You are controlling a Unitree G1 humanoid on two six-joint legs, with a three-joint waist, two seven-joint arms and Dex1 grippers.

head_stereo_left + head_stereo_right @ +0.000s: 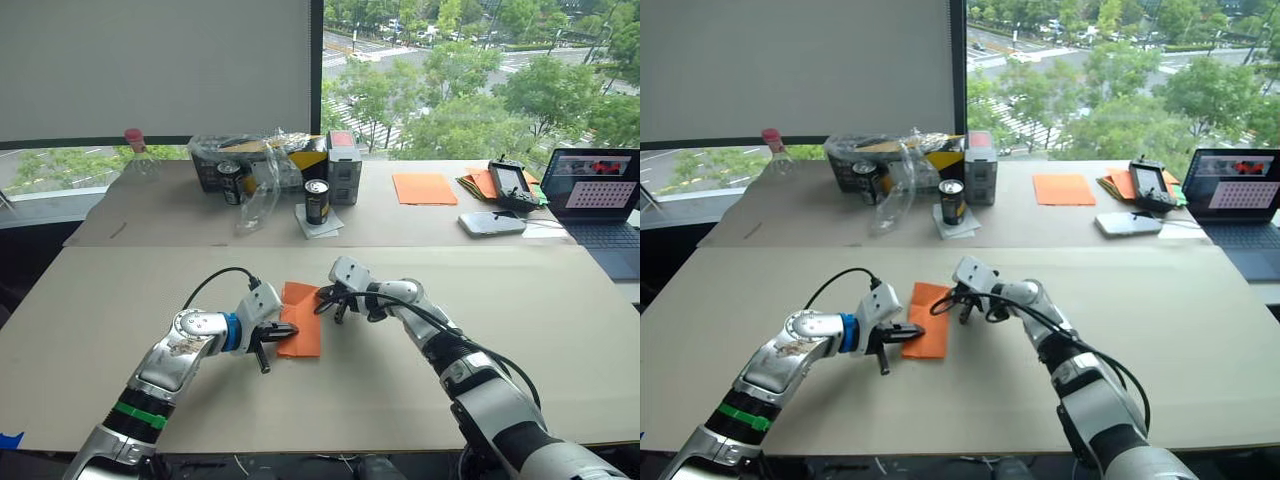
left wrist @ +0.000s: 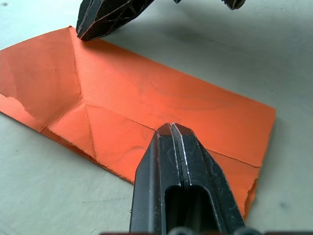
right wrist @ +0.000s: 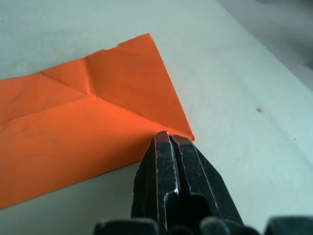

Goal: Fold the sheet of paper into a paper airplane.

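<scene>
Now sheet of paper (image 1: 301, 331) flat on tabletop (image 1: 560, 330), folded into strip, between arms. Left end effector (image 2: 172, 128) closed, pressing one long edge; right end effector (image 3: 168, 136) closed at corner. Thin, light, slippery, tears easily; pinch edges or corners.

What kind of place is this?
Probably an upper-floor office or lab: a large window overlooks treetops and streets, an open laptop sits on the back table, and the wide beige worktable holds folded orange paper.
</scene>
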